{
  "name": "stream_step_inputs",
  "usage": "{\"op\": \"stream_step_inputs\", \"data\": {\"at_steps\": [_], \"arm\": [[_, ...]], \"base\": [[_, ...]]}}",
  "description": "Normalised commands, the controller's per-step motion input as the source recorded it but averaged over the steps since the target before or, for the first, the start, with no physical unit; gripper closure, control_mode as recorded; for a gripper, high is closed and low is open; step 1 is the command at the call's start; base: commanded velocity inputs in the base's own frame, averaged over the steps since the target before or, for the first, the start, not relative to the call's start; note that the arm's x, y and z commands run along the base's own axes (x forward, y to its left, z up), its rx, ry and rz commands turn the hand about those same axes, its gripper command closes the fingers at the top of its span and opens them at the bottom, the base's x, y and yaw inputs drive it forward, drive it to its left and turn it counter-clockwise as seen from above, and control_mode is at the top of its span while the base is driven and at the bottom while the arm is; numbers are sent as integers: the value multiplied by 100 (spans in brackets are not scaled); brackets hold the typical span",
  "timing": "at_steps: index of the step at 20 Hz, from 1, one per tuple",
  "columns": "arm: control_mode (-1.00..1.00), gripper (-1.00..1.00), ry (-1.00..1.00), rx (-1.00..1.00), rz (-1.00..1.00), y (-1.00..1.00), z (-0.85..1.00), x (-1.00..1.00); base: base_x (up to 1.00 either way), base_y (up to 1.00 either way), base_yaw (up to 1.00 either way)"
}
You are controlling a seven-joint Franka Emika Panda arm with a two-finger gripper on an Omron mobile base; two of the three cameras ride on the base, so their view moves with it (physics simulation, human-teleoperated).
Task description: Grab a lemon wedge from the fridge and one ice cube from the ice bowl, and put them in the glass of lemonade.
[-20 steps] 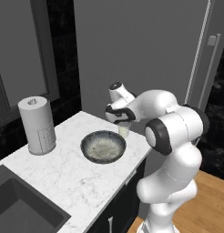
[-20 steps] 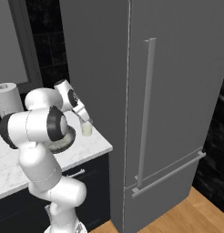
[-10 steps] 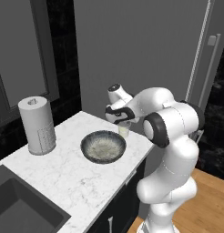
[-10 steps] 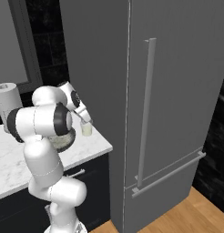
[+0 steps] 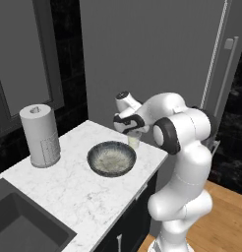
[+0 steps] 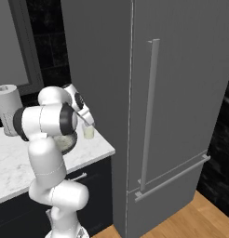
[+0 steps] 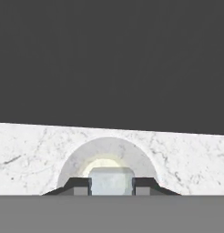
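Pale ice cube [image 7: 111, 180] sits clamped in jaws above glass of lemonade [image 7: 106, 160].

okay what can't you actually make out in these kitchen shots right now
- Inside of the fridge: doors closed in the right base view, so any lemon wedge is hidden.
- Ice in the ice bowl: too small and blurred in the left base view.
- Glass of lemonade: partly covered by the tool.
- Pale block between the tool's tips: cut off by the grey band along the hand view's bottom edge.
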Motion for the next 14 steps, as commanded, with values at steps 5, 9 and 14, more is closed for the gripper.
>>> {"op": "stream_step_inputs", "data": {"at_steps": [5,9,14], "arm": [[-100,100,0,0,-1,0,-8,19],[-100,100,0,0,-1,0,-8,17],[-100,100,0,0,-1,0,-3,5]], "base": [[0,0,0],[0,0,0],[0,0,0]]}}
